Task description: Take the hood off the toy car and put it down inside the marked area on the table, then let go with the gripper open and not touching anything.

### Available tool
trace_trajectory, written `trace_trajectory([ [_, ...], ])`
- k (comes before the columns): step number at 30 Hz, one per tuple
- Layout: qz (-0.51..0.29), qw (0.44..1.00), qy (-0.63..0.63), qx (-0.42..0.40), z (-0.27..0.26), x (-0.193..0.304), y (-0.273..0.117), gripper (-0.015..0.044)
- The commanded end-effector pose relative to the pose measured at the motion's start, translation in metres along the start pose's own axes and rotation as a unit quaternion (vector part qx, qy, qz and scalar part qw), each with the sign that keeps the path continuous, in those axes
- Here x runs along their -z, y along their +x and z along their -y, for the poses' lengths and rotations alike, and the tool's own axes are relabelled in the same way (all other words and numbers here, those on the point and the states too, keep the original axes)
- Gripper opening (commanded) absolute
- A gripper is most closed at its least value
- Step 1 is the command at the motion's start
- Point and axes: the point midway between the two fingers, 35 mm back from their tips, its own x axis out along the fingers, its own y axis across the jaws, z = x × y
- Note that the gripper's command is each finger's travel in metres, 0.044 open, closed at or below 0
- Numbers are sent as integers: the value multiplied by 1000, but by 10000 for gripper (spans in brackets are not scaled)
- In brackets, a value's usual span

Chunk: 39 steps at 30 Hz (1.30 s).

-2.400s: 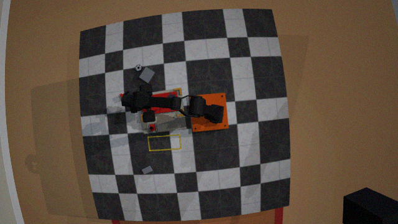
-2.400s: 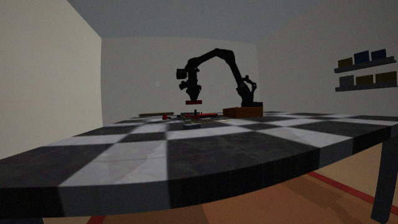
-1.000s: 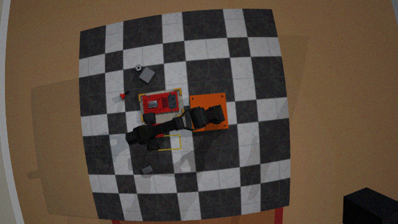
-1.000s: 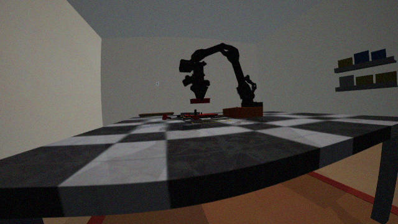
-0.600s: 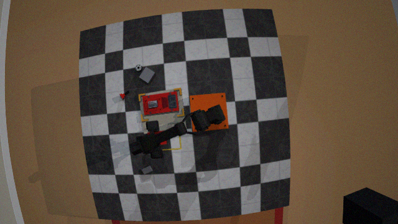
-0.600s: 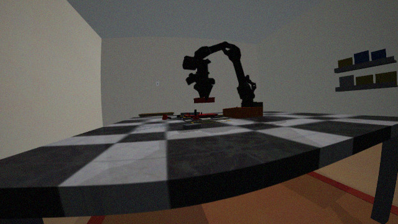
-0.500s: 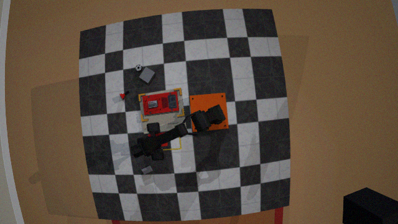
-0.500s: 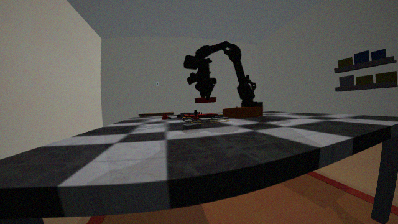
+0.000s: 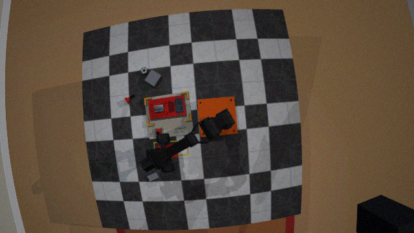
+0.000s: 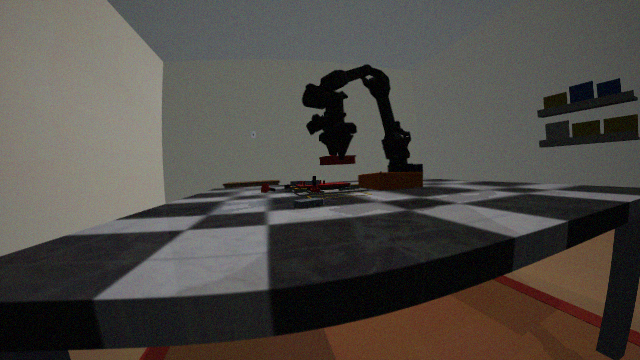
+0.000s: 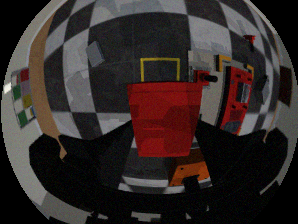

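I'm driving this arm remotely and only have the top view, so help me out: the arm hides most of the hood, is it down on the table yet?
Observer: No. The exterior view shows the red hood up in the air, above the tabletop.

Operator: Is it loose or gripped?

Observer: Gripped: the end effector is shut on it.

Operator: And what about the marked area under the arm?

Observer: The wrist view shows the far end of its yellow outline sticking out beyond the hood.

1 red hood [image 9: 176,155] [image 10: 337,160] [image 11: 165,120], raised above the table
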Motion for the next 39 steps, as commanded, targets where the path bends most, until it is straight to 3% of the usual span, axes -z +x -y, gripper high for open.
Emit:
trace_trajectory([
  [1, 0, 1000, 2, -2, -1, 0, 2, 0],
  [39, 0, 1000, 2, -2, -2, -1, 24, 0],
])
